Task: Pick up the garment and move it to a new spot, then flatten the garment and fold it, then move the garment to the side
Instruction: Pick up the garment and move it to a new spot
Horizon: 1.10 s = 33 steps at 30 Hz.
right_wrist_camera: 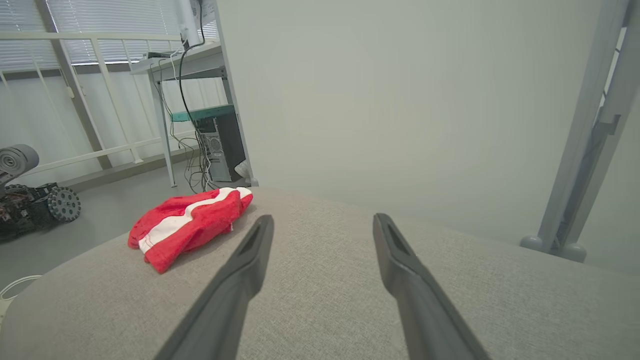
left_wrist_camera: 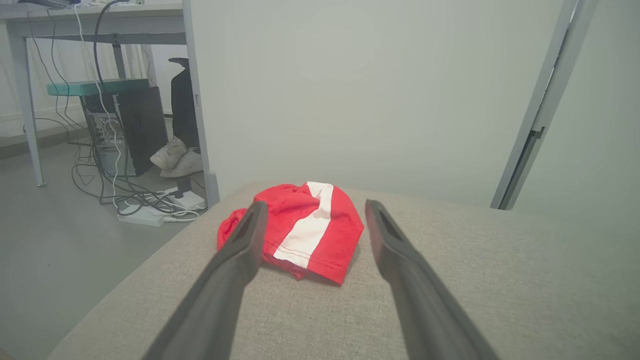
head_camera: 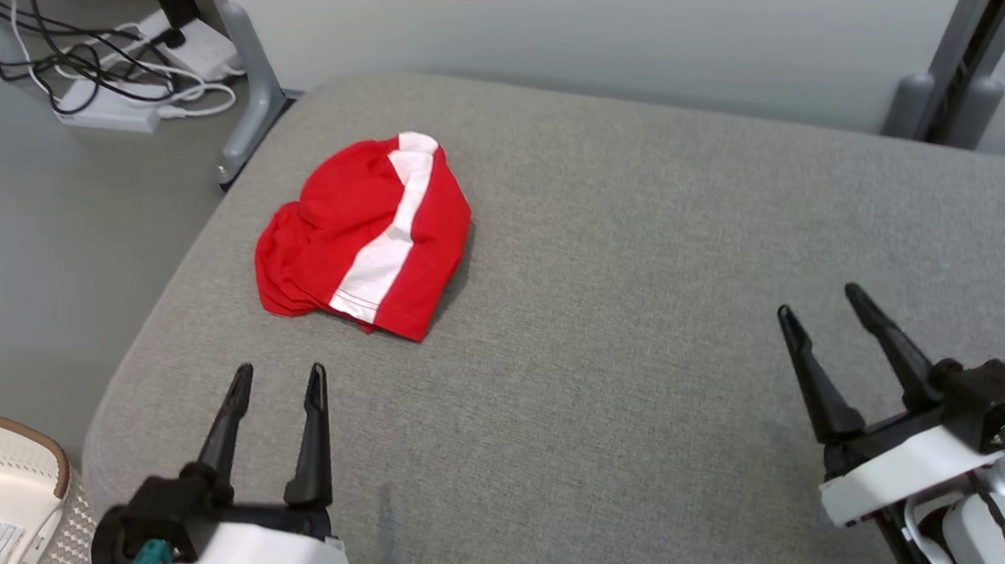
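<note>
A red garment [head_camera: 367, 238] with a white stripe lies crumpled in a small heap on the grey cushioned surface [head_camera: 647, 325], toward its far left. My left gripper [head_camera: 281, 379] stands open near the front left, a short way short of the heap, with nothing between its fingers. In the left wrist view the garment [left_wrist_camera: 305, 230] sits straight ahead beyond the open left gripper [left_wrist_camera: 314, 209]. My right gripper [head_camera: 822, 298] is open at the front right, far from the cloth. The right wrist view has the garment [right_wrist_camera: 187, 222] off to the left of the open right gripper [right_wrist_camera: 322, 220].
A white perforated basket [head_camera: 6, 520] stands on the floor at the lower left. A power strip with tangled cables [head_camera: 125, 69] lies on the floor beyond the surface's left corner. Grey frame posts [head_camera: 245, 79] [head_camera: 964, 46] rise at the far left and far right.
</note>
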Available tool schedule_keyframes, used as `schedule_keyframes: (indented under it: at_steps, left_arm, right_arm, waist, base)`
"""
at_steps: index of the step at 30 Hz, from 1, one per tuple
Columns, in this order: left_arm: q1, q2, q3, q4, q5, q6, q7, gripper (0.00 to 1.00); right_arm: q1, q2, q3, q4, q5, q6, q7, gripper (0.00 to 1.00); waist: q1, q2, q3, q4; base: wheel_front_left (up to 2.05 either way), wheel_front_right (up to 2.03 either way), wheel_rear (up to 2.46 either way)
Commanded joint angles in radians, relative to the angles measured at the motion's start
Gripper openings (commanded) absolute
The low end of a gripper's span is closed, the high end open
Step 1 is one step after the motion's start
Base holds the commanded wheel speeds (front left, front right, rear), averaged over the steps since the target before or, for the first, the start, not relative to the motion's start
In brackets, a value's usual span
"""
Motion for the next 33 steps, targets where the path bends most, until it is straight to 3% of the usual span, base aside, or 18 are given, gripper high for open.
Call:
schedule_keyframes:
  at_steps: [1,6,11,17,20,26,33]
  left_arm:
    - [-0.03,0.007,0.01,0.006,0.011,-0.009,-0.004,1.0]
    - [-0.15,0.038,0.02,0.061,0.01,-0.026,-0.004,1.0]
    - [-0.3,0.109,0.005,0.135,-0.016,-0.039,0.006,1.0]
    - [-0.441,0.17,-0.011,0.204,-0.096,-0.042,0.099,1.0]
    - [-0.533,0.231,-0.061,0.262,-0.162,-0.042,0.185,1.0]
    - [-0.611,0.294,-0.14,0.339,-0.271,-0.042,0.283,1.0]
    - [-0.666,0.323,-0.144,0.451,-0.271,-0.015,0.347,1.0]
  right_arm:
    - [-0.016,-0.016,-0.004,-0.008,-0.006,-0.001,-0.006,1.0]
    - [-0.062,-0.059,-0.005,-0.023,-0.045,-0.001,0.007,1.0]
    - [-0.103,-0.088,-0.012,-0.083,-0.058,-0.001,0.034,1.0]
    - [-0.13,-0.106,-0.005,-0.152,-0.072,-0.001,0.066,1.0]
    - [-0.146,-0.108,-0.008,-0.195,-0.08,-0.001,0.085,1.0]
    - [-0.152,-0.104,-0.014,-0.229,-0.089,-0.001,0.092,1.0]
    - [-0.154,-0.096,-0.016,-0.234,-0.093,-0.001,0.079,1.0]
  waist:
    - [0.0,0.0,0.054,-0.028]
    - [0.0,0.0,0.159,-0.066]
    - [0.0,0.0,0.247,-0.112]
    - [0.0,0.0,0.313,-0.152]
    - [0.0,0.0,0.353,-0.185]
    - [0.0,0.0,0.391,-0.225]
    - [0.0,0.0,0.408,-0.254]
  base:
    - [0.0,0.0,0.0]
    - [0.0,0.0,0.0]
    - [0.0,0.0,0.0]
    - [0.0,0.0,0.0]
    - [0.0,0.0,0.0]
    - [0.0,0.0,0.0]
    - [0.0,0.0,0.0]
